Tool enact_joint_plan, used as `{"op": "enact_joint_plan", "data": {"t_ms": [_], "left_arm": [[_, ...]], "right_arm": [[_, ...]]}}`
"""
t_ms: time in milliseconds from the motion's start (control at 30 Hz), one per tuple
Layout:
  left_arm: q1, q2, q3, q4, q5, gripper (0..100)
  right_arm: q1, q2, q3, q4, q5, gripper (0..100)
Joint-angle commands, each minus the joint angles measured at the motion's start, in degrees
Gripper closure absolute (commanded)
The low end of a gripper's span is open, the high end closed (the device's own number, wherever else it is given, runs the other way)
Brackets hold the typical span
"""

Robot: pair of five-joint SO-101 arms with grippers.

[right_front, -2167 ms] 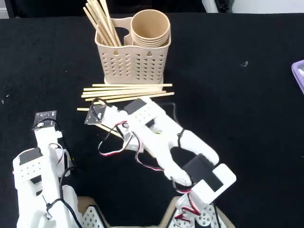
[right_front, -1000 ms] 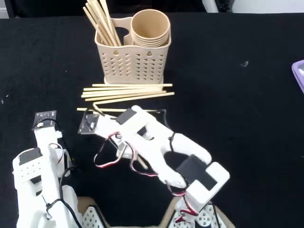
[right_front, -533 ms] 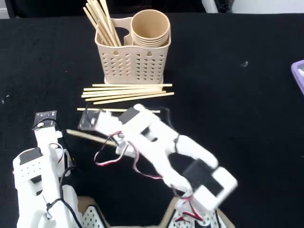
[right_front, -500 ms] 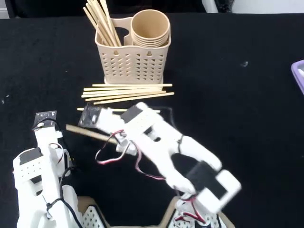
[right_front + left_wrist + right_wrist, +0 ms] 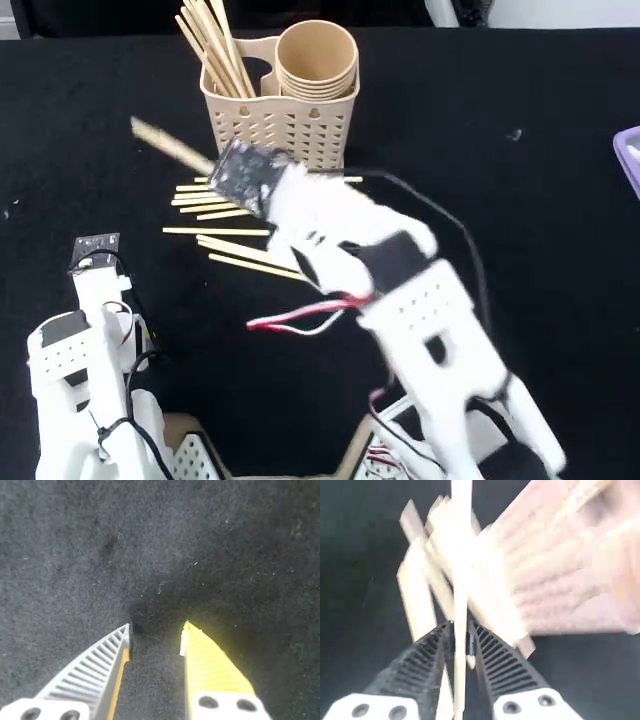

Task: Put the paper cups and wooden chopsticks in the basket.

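The beige slotted basket (image 5: 280, 130) stands at the back of the black table. It holds a stack of paper cups (image 5: 316, 58) and a bundle of wooden chopsticks (image 5: 208, 40). My right gripper (image 5: 228, 172) hangs in front of the basket's left half, shut on one chopstick (image 5: 168, 146) that sticks out to the left. In the right wrist view the gripper (image 5: 460, 627) pinches that chopstick (image 5: 460, 570), with the basket (image 5: 570, 585) just beyond. More chopsticks (image 5: 215, 197) lie on the cloth before the basket. My left gripper (image 5: 156, 630) stands open over bare cloth.
A few chopsticks (image 5: 250, 255) lie apart from the row, closer to the arms. A purple object (image 5: 630, 150) shows at the right edge. The left arm (image 5: 85, 340) sits at the front left. Black cloth (image 5: 520, 230) stretches to the right of the basket.
The right arm has lifted one chopstick off the table and swung it up and back toward the basket's left side. The left arm has not moved.
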Motion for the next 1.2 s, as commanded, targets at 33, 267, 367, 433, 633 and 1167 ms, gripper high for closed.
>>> {"op": "enact_joint_plan", "data": {"t_ms": [33,267,367,433,633,1167], "left_arm": [[0.75,-0.44,-0.22,-0.70,0.26,83],[0.75,-0.26,-0.22,-0.70,0.26,83],[0.75,-0.26,-0.22,-0.79,0.26,83],[0.75,-0.26,-0.22,-0.79,0.26,83],[0.75,-0.26,-0.22,-0.79,0.26,83],[0.75,-0.26,-0.22,-0.70,0.26,83]], "right_arm": [[1.85,-1.54,-6.46,-15.38,-7.38,98.8],[2.02,8.66,-6.73,-47.03,-13.45,98.7],[2.02,15.52,-7.96,-57.76,-13.71,98.7],[2.20,20.35,-10.15,-62.68,-13.80,98.7],[2.11,33.89,-21.85,-64.35,-13.89,98.8],[5.45,42.77,-21.49,-64.53,-22.42,98.8]]}}
